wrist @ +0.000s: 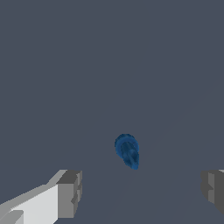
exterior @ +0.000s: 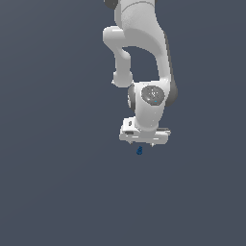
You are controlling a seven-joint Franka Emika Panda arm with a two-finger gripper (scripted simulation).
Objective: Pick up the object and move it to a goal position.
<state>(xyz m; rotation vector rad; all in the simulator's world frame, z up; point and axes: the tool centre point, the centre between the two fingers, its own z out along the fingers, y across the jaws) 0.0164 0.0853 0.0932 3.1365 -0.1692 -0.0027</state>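
1. The white end effector [exterior: 143, 142] hangs just above the tiny dark-blue object [exterior: 139, 150], which rests on the plain grey floor directly beneath it.
2. The wrist view shows both fingers [wrist: 69, 194] spread wide and holding nothing, with the object [wrist: 127, 150] lying ahead of the gap between them and touching neither.
3. The step in hand appears to be the approach. Doing it well likely means centring the gap over the object, descending straight, and closing only once both pads flank it evenly.
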